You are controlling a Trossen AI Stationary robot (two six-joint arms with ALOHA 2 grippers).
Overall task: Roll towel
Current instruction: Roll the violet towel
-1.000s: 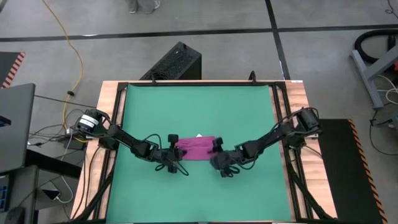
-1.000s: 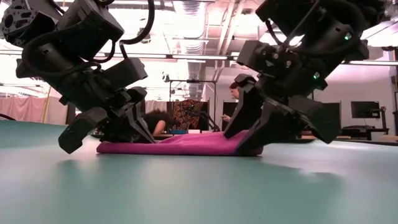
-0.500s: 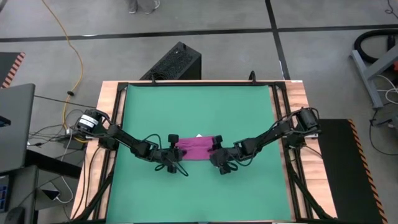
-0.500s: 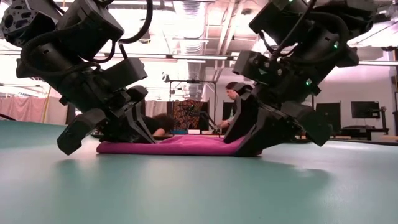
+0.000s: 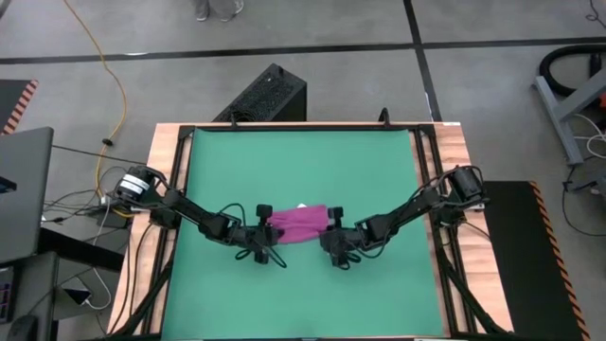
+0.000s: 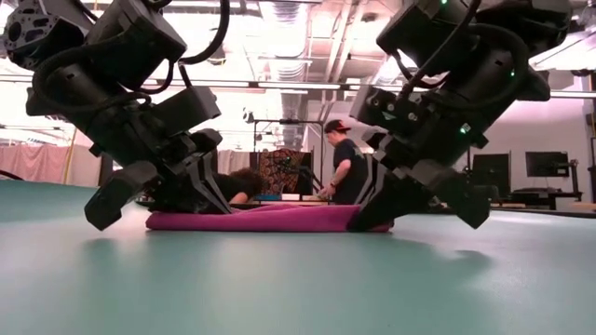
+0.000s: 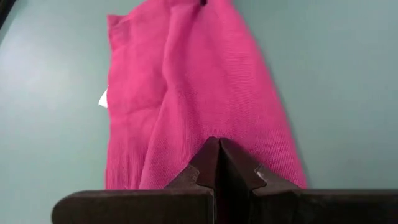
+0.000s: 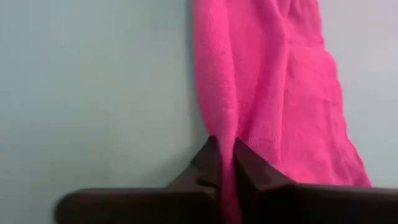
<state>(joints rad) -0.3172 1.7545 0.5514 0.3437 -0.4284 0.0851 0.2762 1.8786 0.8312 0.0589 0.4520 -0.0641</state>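
The towel (image 5: 301,225) lies flat and stretched near the middle of the green mat (image 5: 303,170). The right gripper (image 8: 225,163), spread a second ago, has just clenched on the towel's end; the left gripper (image 7: 219,163) stays pinched on the other, so rolling can probably begin.

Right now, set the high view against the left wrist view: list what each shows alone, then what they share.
Only the high view shows the whole green mat, the right gripper at the towel's right end, and both arms reaching in.

Only the left wrist view shows the left gripper's fingers pressed shut on the towel's edge, and its folds.

Both show the towel lying flat, not yet rolled, with its white tag, and the left gripper.
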